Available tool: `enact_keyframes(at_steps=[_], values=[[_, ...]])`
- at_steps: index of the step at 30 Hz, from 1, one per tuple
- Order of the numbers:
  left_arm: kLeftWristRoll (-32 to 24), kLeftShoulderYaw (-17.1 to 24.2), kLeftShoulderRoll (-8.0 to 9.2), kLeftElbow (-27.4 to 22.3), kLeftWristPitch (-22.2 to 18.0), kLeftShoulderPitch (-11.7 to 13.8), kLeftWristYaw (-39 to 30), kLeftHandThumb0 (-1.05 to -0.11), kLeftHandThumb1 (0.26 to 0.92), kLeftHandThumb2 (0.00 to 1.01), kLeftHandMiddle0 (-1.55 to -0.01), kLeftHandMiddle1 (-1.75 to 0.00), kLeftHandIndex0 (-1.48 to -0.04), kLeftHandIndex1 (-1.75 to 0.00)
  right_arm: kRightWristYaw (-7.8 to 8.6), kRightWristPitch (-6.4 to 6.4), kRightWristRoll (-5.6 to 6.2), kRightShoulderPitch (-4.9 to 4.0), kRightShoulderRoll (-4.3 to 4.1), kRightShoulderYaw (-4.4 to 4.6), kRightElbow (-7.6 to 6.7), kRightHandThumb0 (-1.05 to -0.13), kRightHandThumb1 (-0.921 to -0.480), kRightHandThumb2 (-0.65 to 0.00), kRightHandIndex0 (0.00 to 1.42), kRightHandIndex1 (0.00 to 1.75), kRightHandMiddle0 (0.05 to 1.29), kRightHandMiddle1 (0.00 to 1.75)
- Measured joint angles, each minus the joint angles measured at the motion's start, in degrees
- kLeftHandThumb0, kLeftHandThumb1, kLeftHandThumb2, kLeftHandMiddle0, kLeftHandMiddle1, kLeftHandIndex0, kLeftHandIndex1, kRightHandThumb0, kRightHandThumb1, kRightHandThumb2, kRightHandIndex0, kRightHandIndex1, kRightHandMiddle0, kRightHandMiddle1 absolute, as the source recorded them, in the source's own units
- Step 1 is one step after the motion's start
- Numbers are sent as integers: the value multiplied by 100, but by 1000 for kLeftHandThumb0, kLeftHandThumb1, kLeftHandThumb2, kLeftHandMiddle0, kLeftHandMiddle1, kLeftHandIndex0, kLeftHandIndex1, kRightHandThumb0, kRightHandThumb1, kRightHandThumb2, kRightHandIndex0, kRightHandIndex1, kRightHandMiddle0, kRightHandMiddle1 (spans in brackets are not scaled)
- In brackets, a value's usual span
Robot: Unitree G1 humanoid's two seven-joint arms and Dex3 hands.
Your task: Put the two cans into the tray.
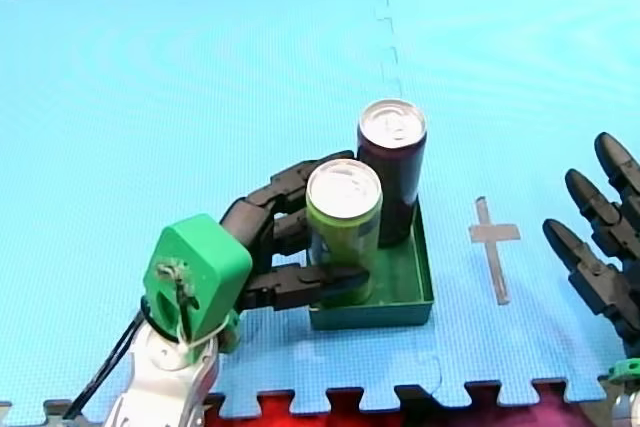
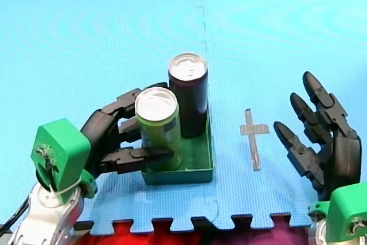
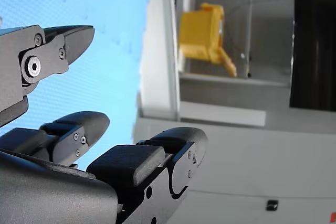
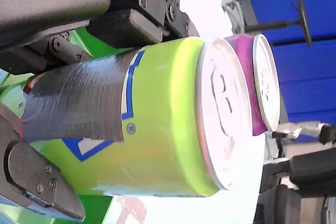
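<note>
A small green tray [image 1: 425, 272] sits on the blue foam mat near its front edge. A dark purple can [image 1: 392, 172] stands upright in the tray's far half. A lime green can [image 1: 343, 232] stands upright in the near half, right beside the purple one. My left hand [image 1: 290, 247] is wrapped around the green can, fingers behind it and thumb across its front. The second wrist view shows that hand's fingers [image 4: 131, 24] on the green can [image 4: 157, 124], with the purple can [image 4: 252, 90] behind. My right hand [image 2: 312, 127] hovers over the mat to the right of the tray, holding nothing.
A grey tape cross [image 1: 493, 247] marks the mat between the tray and my right hand. The mat's jagged front edge [image 1: 400, 392] runs just below the tray, with red floor beyond. The first wrist view looks past dark fingers [image 3: 136, 163] to a yellow object [image 3: 207, 38] off the mat.
</note>
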Motion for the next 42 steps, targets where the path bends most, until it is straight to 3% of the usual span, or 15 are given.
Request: enact_keyframes(at_steps=[10,24,37,42], values=[[179,-158,177,-249,209,40,-30,-1048,732,9,-453,0,-358,0,-11,0,-8,6,-3,-2,0,-905,-832,-1,636,0,561,0],[-54,-79,351,-479,252,152,-287,-1048,718,0,-432,0,-357,-3,-7,-38,0,4,-15,-8,55,-902,-830,0,635,0,561,0],[186,-89,1017,-1267,664,392,-489,-1048,747,11,-347,0,-261,0,-10,-41,-5,-3,-42,-14,116,-900,-828,0,633,0,562,0],[179,-88,1158,-1293,698,394,-618,-1048,777,19,-295,0,-234,0,-19,-41,-15,-9,-53,-13,133,-900,-830,-1,631,0,560,0]])
